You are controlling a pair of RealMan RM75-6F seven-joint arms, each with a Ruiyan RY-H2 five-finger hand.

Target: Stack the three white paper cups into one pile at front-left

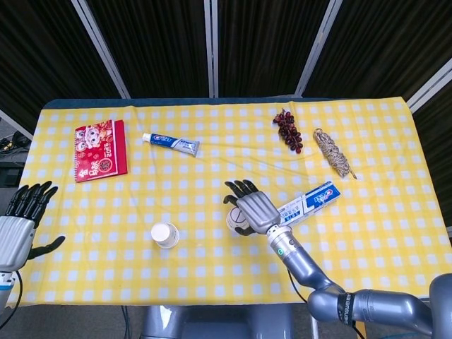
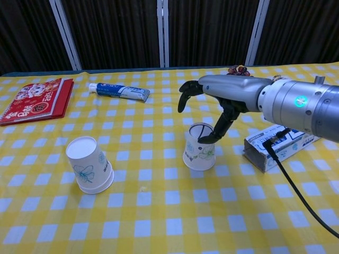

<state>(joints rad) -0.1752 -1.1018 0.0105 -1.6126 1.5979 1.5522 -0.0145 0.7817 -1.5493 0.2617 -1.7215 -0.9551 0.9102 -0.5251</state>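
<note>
Two upside-down white paper cups with a blue flower print show on the yellow checked cloth. One cup (image 1: 164,234) (image 2: 89,165) stands front-left, and its bottom rim looks doubled. The middle cup (image 1: 232,220) (image 2: 199,149) stands near the centre. My right hand (image 1: 253,208) (image 2: 222,95) hovers just above this middle cup with its fingers spread, thumb pointing down at the cup's top, holding nothing. In the head view it hides part of that cup. My left hand (image 1: 18,226) hangs open off the table's left front corner, seen only in the head view.
A toothpaste box (image 1: 314,200) (image 2: 286,138) lies right of the middle cup, under my right forearm. Further back are a red booklet (image 1: 101,150), a toothpaste tube (image 1: 171,143), dark grapes (image 1: 288,130) and a coil of rope (image 1: 332,152).
</note>
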